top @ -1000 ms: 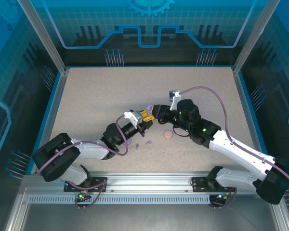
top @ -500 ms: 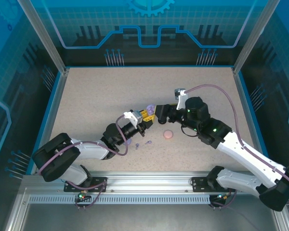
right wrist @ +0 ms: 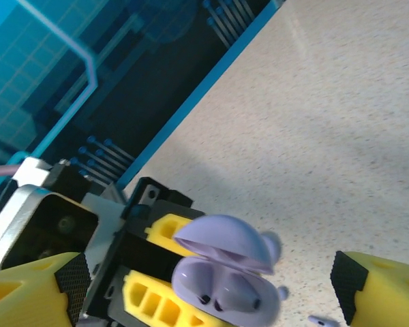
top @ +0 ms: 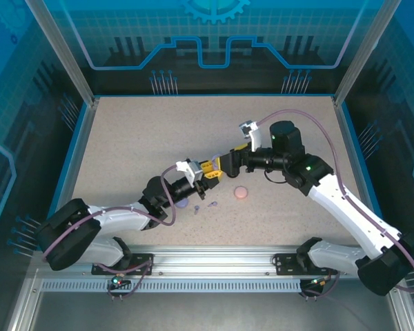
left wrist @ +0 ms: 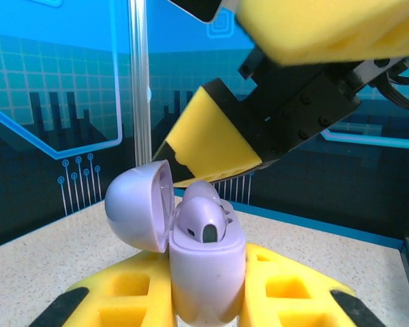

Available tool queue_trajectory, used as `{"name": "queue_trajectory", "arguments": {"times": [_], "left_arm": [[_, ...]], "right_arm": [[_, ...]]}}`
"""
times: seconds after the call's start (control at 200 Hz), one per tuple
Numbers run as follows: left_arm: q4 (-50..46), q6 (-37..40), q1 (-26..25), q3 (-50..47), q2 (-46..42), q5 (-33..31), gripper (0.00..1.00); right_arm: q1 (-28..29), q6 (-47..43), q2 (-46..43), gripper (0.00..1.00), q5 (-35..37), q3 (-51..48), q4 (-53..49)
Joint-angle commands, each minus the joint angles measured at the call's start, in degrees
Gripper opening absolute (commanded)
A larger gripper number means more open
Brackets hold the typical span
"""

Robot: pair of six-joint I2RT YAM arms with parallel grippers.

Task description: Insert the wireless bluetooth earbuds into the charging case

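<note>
My left gripper point(left wrist: 208, 300) is shut on the body of a lavender charging case point(left wrist: 208, 272), held upright above the table with its lid point(left wrist: 138, 204) swung open. Two lavender earbuds point(left wrist: 203, 219) sit in the case's sockets. My right gripper point(right wrist: 204, 300) is open, its yellow fingers point(right wrist: 385, 286) spread wide on either side of the case point(right wrist: 221, 293) without touching it. In the top view the two grippers meet at the table's middle, left gripper point(top: 207, 172) facing right gripper point(top: 225, 163). Two loose lavender earbuds point(top: 196, 206) point(top: 212, 203) lie on the table below them.
A round pale pink case point(top: 241, 192) lies shut on the speckled table point(top: 138, 138), just right of the loose earbuds. One loose earbud point(right wrist: 324, 320) shows under the held case. A blue-edged frame and glass walls ring the table.
My right gripper has opened wide and drawn back a little from the case, its arm swinging toward the back. The left gripper still holds the open case in nearly the same place.
</note>
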Motion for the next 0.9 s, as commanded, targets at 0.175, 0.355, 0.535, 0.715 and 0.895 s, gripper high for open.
{"name": "queue_trajectory", "arguments": {"times": [0.175, 0.355, 0.535, 0.715, 0.895], "left_arm": [[0.38, -0.92, -0.36, 0.72, -0.32, 1.9, 0.0], [0.5, -0.84, -0.39, 0.61, -0.24, 1.31, 0.0], [0.74, -1.04, -0.36, 0.17, 0.13, 0.5, 0.0], [0.9, -1.45, -0.34, 0.16, 0.57, 0.41, 0.0], [1.04, -1.71, -0.28, 0.06, 0.66, 0.41, 0.0]], "right_arm": [[2.48, -2.16, 3.55, 0.86, -8.13, 5.08, -1.79], [2.58, -2.36, 3.63, 0.82, -9.26, 6.11, -2.9], [2.58, -3.74, 2.73, 0.75, -9.59, 7.43, -4.98], [2.58, -4.35, 1.14, 0.73, -8.34, 6.65, -5.64], [2.6, -5.68, -0.14, 0.74, -2.67, 6.3, -8.88]]}}
